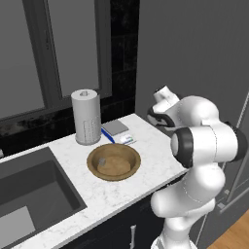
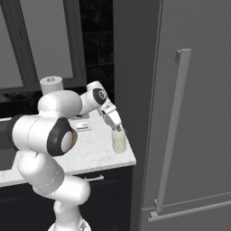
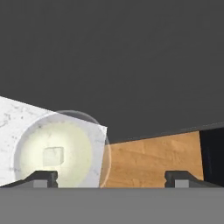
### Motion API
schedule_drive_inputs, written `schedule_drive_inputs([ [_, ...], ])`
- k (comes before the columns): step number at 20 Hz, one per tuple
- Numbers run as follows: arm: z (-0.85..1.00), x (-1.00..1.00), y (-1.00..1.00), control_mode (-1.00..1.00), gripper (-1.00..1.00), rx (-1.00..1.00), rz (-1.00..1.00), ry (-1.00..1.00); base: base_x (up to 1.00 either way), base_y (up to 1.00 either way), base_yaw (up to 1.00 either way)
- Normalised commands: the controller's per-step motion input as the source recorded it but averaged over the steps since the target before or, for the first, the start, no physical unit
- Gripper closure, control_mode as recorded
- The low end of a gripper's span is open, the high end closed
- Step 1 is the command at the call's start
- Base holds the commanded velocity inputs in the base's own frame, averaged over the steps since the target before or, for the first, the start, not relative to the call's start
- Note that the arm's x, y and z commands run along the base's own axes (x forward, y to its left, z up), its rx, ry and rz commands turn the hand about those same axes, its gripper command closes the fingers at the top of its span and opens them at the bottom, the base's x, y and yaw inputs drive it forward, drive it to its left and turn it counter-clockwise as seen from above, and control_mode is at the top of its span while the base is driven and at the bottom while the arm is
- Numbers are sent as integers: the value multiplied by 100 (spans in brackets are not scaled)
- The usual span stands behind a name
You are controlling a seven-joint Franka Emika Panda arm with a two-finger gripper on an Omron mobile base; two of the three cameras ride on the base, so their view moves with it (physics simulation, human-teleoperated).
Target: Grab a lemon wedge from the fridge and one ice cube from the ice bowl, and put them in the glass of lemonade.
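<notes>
Now my end effector [image 3: 111, 177] hangs wide and empty, the glass of lemonade [image 3: 59, 151] lower left, ice cube [image 3: 53, 156] afloat inside.

The ice bowl [image 1: 114, 162] is set on the surface [image 1: 146, 146] before the paper towel roll [image 1: 86, 116]; the glass of lemonade [image 2: 118, 140] is placed beside the fridge [image 2: 189, 113], an ice cube [image 3: 53, 156] within.

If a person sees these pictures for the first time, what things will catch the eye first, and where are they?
The white arm reaches to the counter's right end, its open claw just above the glass of lemonade. In the hand view a pale ice cube sits in the glass. To the left lies the brown ice bowl, in front of the paper towel roll; the closed fridge stands on the right.
</notes>
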Motion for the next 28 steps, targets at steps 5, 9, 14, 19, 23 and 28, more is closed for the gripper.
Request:
schedule_drive_inputs([
  [5,37,-34,0,-100,-100,0,0,0,0,0,0],
  [9,46,-37,0,-100,-100,0,0,0,0,0,0],
  [14,22,-52,11,-100,-100,-2,0,3,0,0,0],
  [19,4,-76,48,-100,-100,-5,0,1,0,0,0],
  [23,12,-73,61,-100,-100,-4,0,-2,0,0,0],
  [28,4,-67,55,-100,-100,5,10,-27,0,0,0],
])
